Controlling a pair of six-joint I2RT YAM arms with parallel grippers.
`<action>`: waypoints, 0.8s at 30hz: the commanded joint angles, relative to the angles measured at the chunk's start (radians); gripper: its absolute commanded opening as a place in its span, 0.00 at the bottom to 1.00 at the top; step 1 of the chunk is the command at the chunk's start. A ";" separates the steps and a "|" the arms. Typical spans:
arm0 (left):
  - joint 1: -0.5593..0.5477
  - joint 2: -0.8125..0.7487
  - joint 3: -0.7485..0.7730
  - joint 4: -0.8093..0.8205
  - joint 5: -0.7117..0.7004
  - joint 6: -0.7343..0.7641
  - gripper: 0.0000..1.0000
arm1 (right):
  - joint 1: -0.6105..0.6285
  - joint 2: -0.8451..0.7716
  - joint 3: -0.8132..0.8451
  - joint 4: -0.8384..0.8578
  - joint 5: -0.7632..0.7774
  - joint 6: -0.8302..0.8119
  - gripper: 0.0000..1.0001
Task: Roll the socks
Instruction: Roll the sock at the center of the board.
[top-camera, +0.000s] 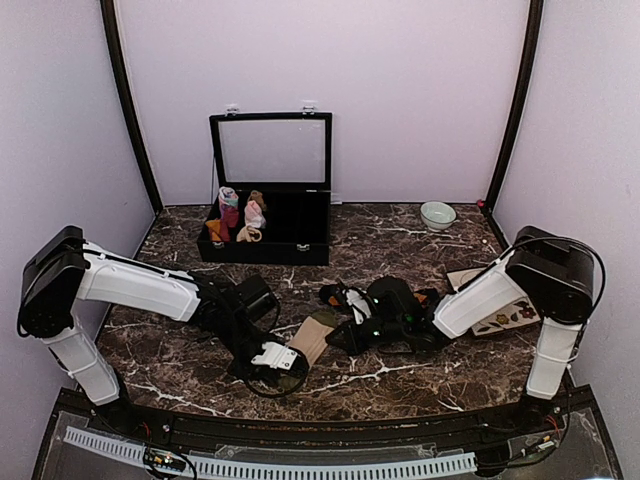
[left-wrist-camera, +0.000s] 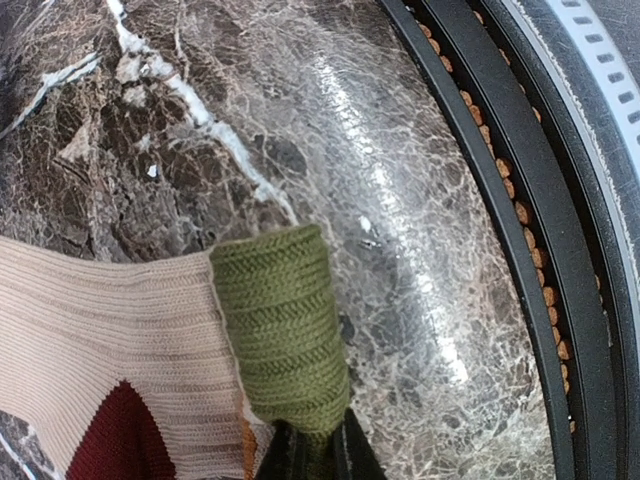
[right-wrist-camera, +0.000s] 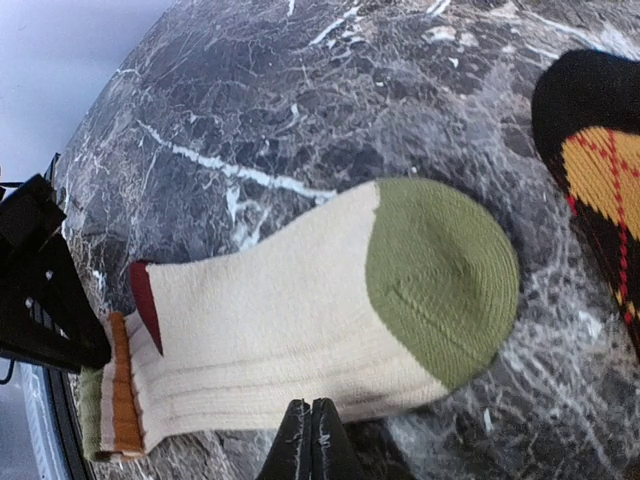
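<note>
Arms stretch low inward; left gripper (left-wrist-camera: 318, 450) pinches cream sock (left-wrist-camera: 90, 320) cuff.

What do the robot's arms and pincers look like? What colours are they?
The left arm and right arm are smooth white tubes with chunky black joints and a big black boxy shoulder each. A thin black cable loops around the right shoulder, and tiny green lights glow near that wrist. The left pincer and right pincer have slim black fingers.
</note>
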 joint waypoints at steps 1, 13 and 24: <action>-0.008 0.094 -0.084 -0.213 -0.152 -0.066 0.02 | -0.015 0.028 0.083 -0.086 -0.006 -0.027 0.00; -0.038 0.141 -0.071 -0.256 -0.131 -0.101 0.02 | -0.039 0.212 0.292 -0.332 -0.013 -0.042 0.00; -0.077 0.183 -0.060 -0.282 -0.111 -0.133 0.01 | -0.106 0.200 0.317 -0.426 0.224 -0.073 0.00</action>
